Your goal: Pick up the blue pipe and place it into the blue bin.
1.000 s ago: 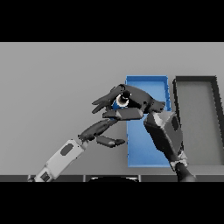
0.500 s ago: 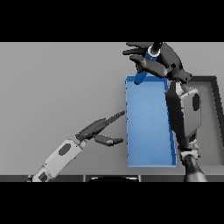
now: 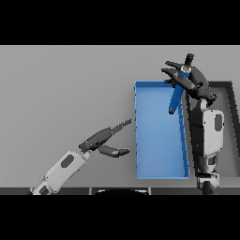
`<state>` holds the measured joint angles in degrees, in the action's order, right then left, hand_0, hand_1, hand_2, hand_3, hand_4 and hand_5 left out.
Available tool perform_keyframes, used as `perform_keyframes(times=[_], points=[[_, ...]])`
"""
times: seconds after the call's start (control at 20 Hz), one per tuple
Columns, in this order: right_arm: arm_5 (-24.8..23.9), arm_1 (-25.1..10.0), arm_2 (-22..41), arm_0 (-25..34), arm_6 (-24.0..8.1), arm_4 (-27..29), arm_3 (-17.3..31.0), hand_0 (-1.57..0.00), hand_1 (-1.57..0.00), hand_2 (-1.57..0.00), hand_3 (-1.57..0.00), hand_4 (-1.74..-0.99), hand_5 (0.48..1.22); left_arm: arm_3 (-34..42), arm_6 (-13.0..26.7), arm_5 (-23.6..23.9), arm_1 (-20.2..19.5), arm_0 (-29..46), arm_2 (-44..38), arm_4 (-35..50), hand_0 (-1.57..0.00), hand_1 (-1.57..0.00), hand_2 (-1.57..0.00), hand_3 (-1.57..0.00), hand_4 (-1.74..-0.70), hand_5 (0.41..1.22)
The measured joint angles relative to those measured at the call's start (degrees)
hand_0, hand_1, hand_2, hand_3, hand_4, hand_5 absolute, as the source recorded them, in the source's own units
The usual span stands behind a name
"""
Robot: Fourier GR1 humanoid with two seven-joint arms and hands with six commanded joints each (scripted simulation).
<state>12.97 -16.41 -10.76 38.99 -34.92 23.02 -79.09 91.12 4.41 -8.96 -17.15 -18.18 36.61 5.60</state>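
One blue pipe (image 3: 176, 97) gripped by right hand (image 3: 190, 80) fingers, hanging steeply into blue bin (image 3: 157, 136), left hand (image 3: 107, 139) fingers loose over worktop (image 3: 65, 93)

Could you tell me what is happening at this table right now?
The robot's right hand is curled round the blue pipe, holding it tilted above the far right corner of the blue bin. The pipe is not yet set down inside. The left hand rests open on the grey table beside the bin's left wall. A dark bin stands to the right.
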Motion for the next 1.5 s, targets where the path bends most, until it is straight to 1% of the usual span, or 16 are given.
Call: perform_keyframes(times=[0.15, 0.25, 0.3, 0.45, 0.55, 0.6, 0.7, 0.8, 0.85, 0.9, 0.95, 1.05, 1.1, 1.2, 1.35, 1.5], points=[[-4.29, -0.32, 2.4, -5.55, 0.0, -0.7, 1.04, -1.57, -1.57, -1.57, -1.57, -1.499, 1.221, 0.19, 0.58, -0.04, 0.48, -0.24, 0.38, -0.05, 0.0, 0.0, 0.0, 0.0, -0.83, 0.47], [-6.88, -2.93, 5.89, -8.95, 0.0, -0.18, 1.28, -1.57, -1.57, -1.57, -1.08, -1.586, 1.221, 0.37, 0.51, -0.16, 0.43, 0.08, 0.57, -0.03, 0.0, 0.0, 0.0, 0.0, -0.83, 0.47], [-8.05, -4.49, 8.31, -10.33, 0.0, 0.97, 1.28, -1.57, -1.57, -1.57, -1.18, -1.569, 1.221, 0.34, 0.58, 0.12, 0.36, 0.01, 0.51, -0.32, 0.0, 0.0, 0.0, 0.0, -0.83, 0.471], [-10.84, -7.4, 15.3, -14.48, -0.01, 3.08, 1.29, -1.57, -1.57, -1.57, -0.69, -1.653, 1.205, 0.11, 0.2, -0.09, 0.49, 0.56, 1.04, -0.58, 0.0, 0.0, 0.0, 0.0, -0.83, 0.475], [-13.88, -10.0, 19.86, -15.83, 0.04, 5.09, 0.85, -1.57, -1.57, -1.57, -1.01, -1.583, 1.199, 0.32, 0.75, 0.06, 0.47, 0.41, 0.93, -0.46, 0.0, 0.0, 0.0, 0.0, -0.83, 0.474], [-16.4, -12.18, 23.37, -15.55, -0.01, 8.23, 2.14, -1.46, -1.38, -1.33, -0.81, -1.534, 1.19, 0.84, 0.92, 0.17, 0.74, 0.46, 1.05, -0.24, 0.0, 0.0, 0.0, 0.0, -0.83, 0.474], [-21.14, -16.08, 30.16, -14.31, -0.02, 16.64, 5.01, -0.94, -0.88, -0.85, -0.52, -1.404, 1.159, 0.79, 1.42, 0.53, 0.91, 0.11, 0.96, -0.45, 0.0, 0.0, 0.0, 0.0, -0.83, 0.476], [-24.37, -20.36, 37.34, -12.4, -0.01, 25.32, 6.29, -0.6, -0.57, -0.55, -0.33, -1.302, 1.182, 0.94, 0.9, 0.26, 0.49, -0.03, 0.79, -0.36, 0.0, 0.0, 0.0, 0.0, -0.83, 0.476], [-25.44, -21.62, 40.38, -11.11, 0.0, 28.47, 6.12, -0.48, -0.45, -0.44, -0.26, -1.264, 1.139, 0.64, 1.75, 0.28, 0.91, -0.04, 0.94, -0.22, 0.0, 0.0, 0.0, 0.0, -0.83, 0.477], [-23.98, -23.64, 42.37, -10.45, -0.01, 29.15, 4.92, -0.38, -0.36, -0.35, -0.21, -1.234, 1.091, 0.28, 1.34, 0.19, 0.6, 0.27, 0.8, -0.24, 0.0, 0.0, 0.0, 0.0, -0.83, 0.477], [-22.39, -24.08, 43.77, -10.36, -0.02, 27.74, 3.88, -0.31, -0.29, -0.28, -0.17, -1.215, 1.044, 0.89, 0.39, 0.07, 0.4, 0.26, 0.6, 0.12, 0.0, 0.0, 0.0, 0.0, -0.83, 0.477], [-20.28, -26.46, 46.49, -9.22, 1.28, 24.4, 2.28, -0.2, -0.18, -0.18, -0.11, -1.199, 0.967, 0.68, 1.1, 0.25, 0.32, -0.2, 0.21, 0.29, 0.0, 0.0, 0.0, 0.0, -0.83, 0.475], [-20.69, -27.2, 47.3, -9.29, -0.03, 24.04, 0.67, -0.16, -0.15, -0.14, -0.09, -1.196, 0.933, 0.69, 0.8, 0.12, -0.01, 0.21, 0.34, 0.16, 0.0, 0.0, 0.0, 0.0, -0.83, 0.473], [-20.34, -27.68, 48.68, -8.33, -0.03, 23.6, 1.17, -0.12, -0.09, -0.09, -0.05, -1.189, 0.88, 0.92, 0.48, 0.07, 0.18, 0.54, 0.79, -0.08, 0.0, 0.0, 0.0, 0.0, -0.83, 0.471], [-21.3, -27.83, 49.77, -7.68, -0.03, 23.39, 1.45, -0.06, -0.05, -0.05, -0.03, -1.188, 0.818, 1.1, 0.84, 0.06, 0.03, 0.72, 0.83, -0.05, 0.0, 0.0, 0.0, 0.0, -0.83, 0.471], [-21.76, -28.08, 50.14, -7.98, 0.44, 22.65, 1.84, -0.03, -0.02, -0.02, -0.01, -1.182, 0.789, 0.72, 1.54, 0.72, 0.75, 0.23, 0.97, -0.6, 0.0, 0.0, 0.0, 0.0, -0.83, 0.471]])
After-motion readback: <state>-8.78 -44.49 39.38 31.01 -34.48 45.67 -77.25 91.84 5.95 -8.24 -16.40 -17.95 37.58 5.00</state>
